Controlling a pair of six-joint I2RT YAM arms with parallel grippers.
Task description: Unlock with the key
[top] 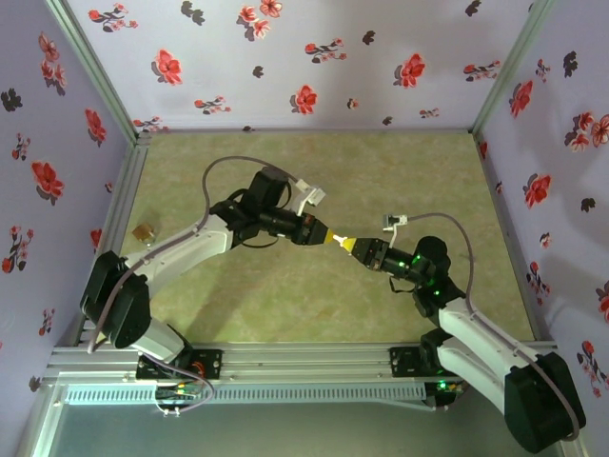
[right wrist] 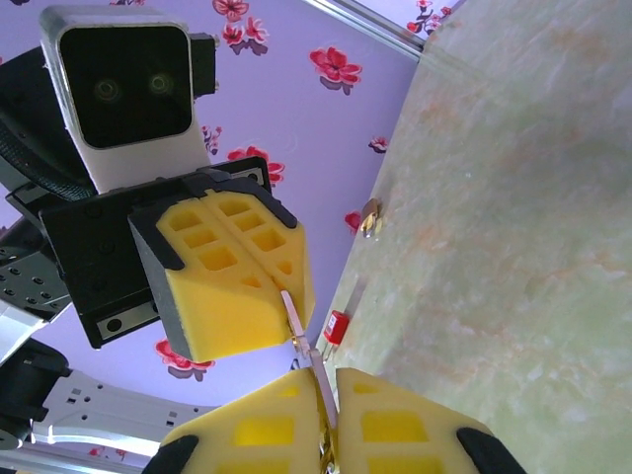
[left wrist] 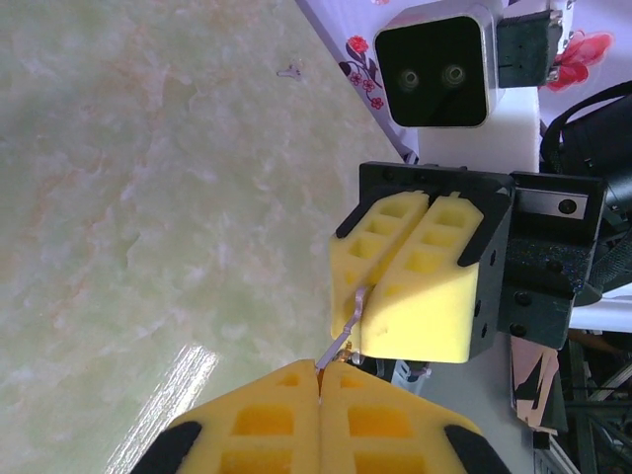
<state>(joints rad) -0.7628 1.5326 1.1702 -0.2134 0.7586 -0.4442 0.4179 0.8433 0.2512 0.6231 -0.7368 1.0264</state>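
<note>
Above mid-table, left gripper (top: 332,238) and right gripper (top: 351,244) both pinch one thin silver metal strip (right wrist: 299,331). Near the brass padlock (right wrist: 370,217) lies a tiny red padlock (right wrist: 337,326).

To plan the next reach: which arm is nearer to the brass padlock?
Left. The left arm passes close beside the padlock; the right arm is far off on the opposite side.

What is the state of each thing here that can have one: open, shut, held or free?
Left yellow-fingered gripper: shut on thin silver metal strip.
Right yellow-fingered gripper: shut on the same strip.
Thin silver metal strip: held at both ends.
Small red padlock: lying free by the wall.
Brass padlock: lying free by the wall; shackle unclear.
</note>
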